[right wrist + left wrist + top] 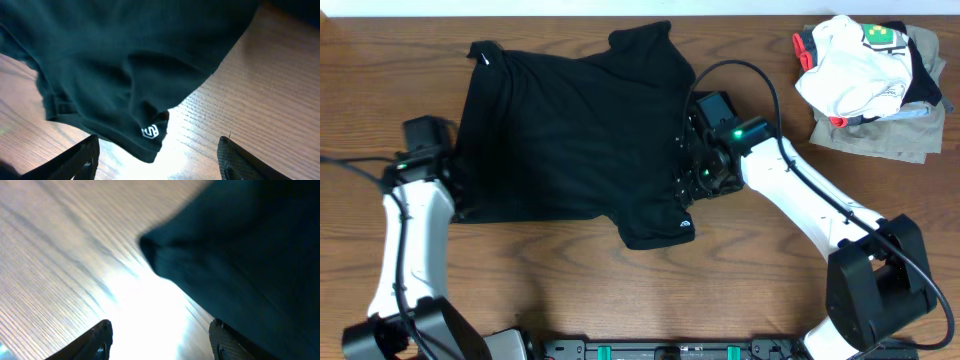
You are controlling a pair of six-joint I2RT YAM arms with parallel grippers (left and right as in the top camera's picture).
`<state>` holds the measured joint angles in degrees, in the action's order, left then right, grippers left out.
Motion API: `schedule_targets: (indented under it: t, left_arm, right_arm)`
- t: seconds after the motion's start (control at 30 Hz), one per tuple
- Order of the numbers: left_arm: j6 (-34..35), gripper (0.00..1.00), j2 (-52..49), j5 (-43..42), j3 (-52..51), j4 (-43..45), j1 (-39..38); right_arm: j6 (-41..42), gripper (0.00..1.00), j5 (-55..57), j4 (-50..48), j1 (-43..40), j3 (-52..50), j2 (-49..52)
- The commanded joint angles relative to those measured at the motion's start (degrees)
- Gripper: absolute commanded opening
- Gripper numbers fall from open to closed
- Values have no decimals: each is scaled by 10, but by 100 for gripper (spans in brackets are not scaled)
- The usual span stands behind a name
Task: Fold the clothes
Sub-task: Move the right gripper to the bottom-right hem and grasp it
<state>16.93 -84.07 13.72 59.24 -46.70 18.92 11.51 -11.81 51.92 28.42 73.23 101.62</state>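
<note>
Near edge of the brown wooden desk [520,290] is bare, so there's room to fold toward it. Left tool [160,342] is released at the left edge of the black short-sleeved fabric shirt [570,130], which lies flat mid-desk. It may pinch air. Right tool [159,157] is released over the sleeve [660,225] and may bunch layers. The stack of folded clothes [870,95] in the far right corner is a snag risk.

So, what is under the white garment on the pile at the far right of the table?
Under the white garment lie a black garment and, lowest, a folded khaki garment. Their middles are covered, so further layers cannot be ruled out.
</note>
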Motion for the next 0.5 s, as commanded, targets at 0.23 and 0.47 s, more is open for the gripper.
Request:
schedule_targets:
  t: [0.23, 0.47]
  left_arm:
    - [-85, 64, -101, -97, -1, 96, 84]
    - [-87, 64, -188, -104, -1, 146, 85]
  right_arm:
    - [-4, 72, 0, -10, 4, -25, -6]
    - [-4, 72, 0, -5, 4, -25, -6]
